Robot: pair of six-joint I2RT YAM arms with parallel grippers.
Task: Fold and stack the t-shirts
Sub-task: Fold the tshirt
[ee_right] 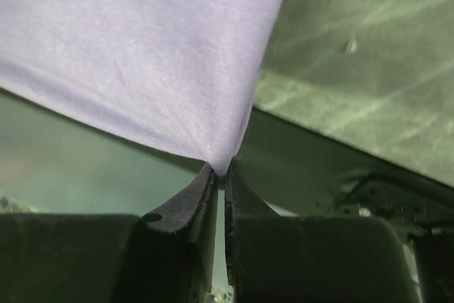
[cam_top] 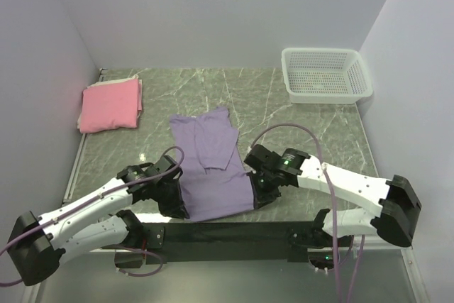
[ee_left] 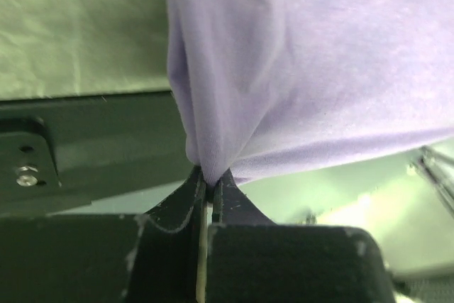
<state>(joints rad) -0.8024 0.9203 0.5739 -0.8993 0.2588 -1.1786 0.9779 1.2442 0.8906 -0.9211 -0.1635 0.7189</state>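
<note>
One down: the folded pink cloth t-shirt [cam_top: 110, 104] sits far left on the green marbled surface [cam_top: 305, 133]. The lavender-purple cloth t-shirt [cam_top: 213, 164] lies centre, looks part-folded, both arms' jaws pinching its near corners. Stacking's still to do.

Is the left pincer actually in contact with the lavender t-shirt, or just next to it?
Touching. The left wrist view shows the left pincer shut on a corner of the lavender t-shirt, with the cloth bunching into the closed tips.
</note>
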